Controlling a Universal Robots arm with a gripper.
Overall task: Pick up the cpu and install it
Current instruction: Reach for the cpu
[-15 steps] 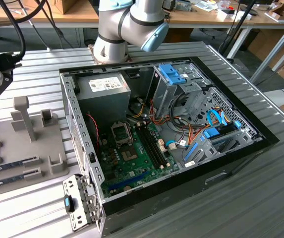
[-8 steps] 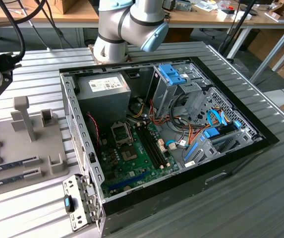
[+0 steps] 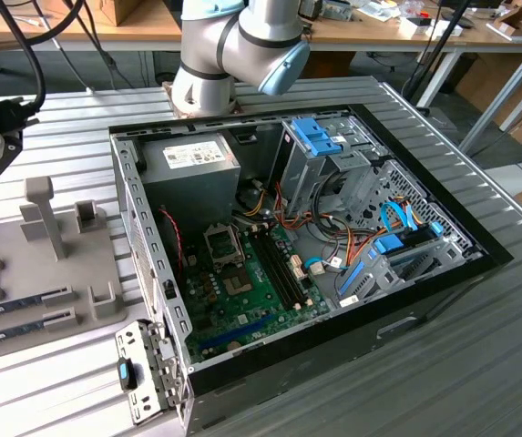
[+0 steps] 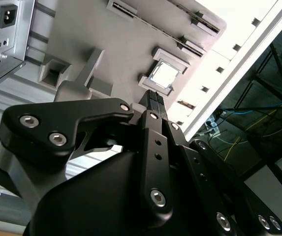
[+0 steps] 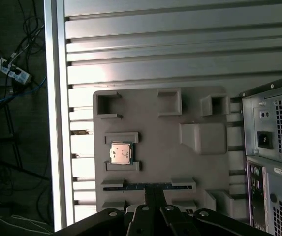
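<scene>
Black linkage plates and bolt heads of the gripper (image 4: 153, 93) crowd the foreground in both wrist views. Its two slim fingers (image 4: 158, 103) look pressed together with nothing between them, though the seam between them is thin and hard to judge.

The gripper hangs above a grey moulded tray (image 5: 160, 142) that sits on a slatted metal table (image 5: 180, 49), with its tips pointing near the cpu (image 5: 121, 152) but apart from it. The cpu lies flat, shiny metal face up, between two low brackets of the tray. In the exterior view what is probably the same chip shows at the left edge of the picture, just beside two memory sticks (image 3: 24, 299) lying in slots of the tray.

Beside the tray, towards the exterior view's right, lies an open computer case (image 3: 443, 228). Inside it are a green board (image 3: 251, 300) carrying a square socket (image 3: 224, 244) and a grey power supply (image 3: 192, 168). The arm (image 3: 233, 45) rises behind the case.
</scene>
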